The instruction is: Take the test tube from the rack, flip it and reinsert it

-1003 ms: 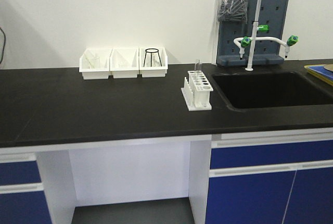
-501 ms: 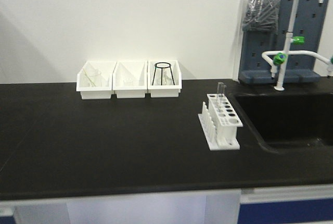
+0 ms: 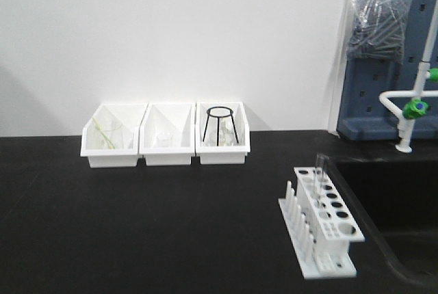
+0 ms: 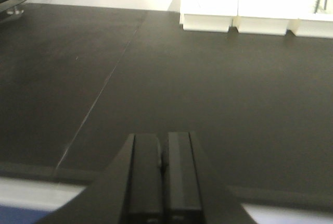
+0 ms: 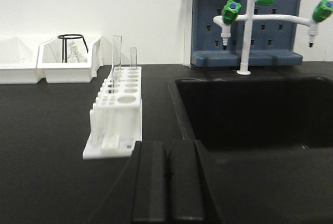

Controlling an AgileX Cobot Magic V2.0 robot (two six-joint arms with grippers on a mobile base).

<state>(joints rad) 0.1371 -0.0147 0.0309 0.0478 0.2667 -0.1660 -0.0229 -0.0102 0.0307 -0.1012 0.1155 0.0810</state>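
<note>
Right wrist-mounted: test tube (image 5: pixel 133 57) upright in rack (image 5: pixel 117 114), ahead-left of right tool (image 5: pixel 167 151).

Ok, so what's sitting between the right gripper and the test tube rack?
Nothing. In the right wrist view, only bare black countertop lies between the right gripper and the near end of the rack.

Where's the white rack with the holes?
In the front view, the rack stands low right on the black counter, beside the sink.
</note>
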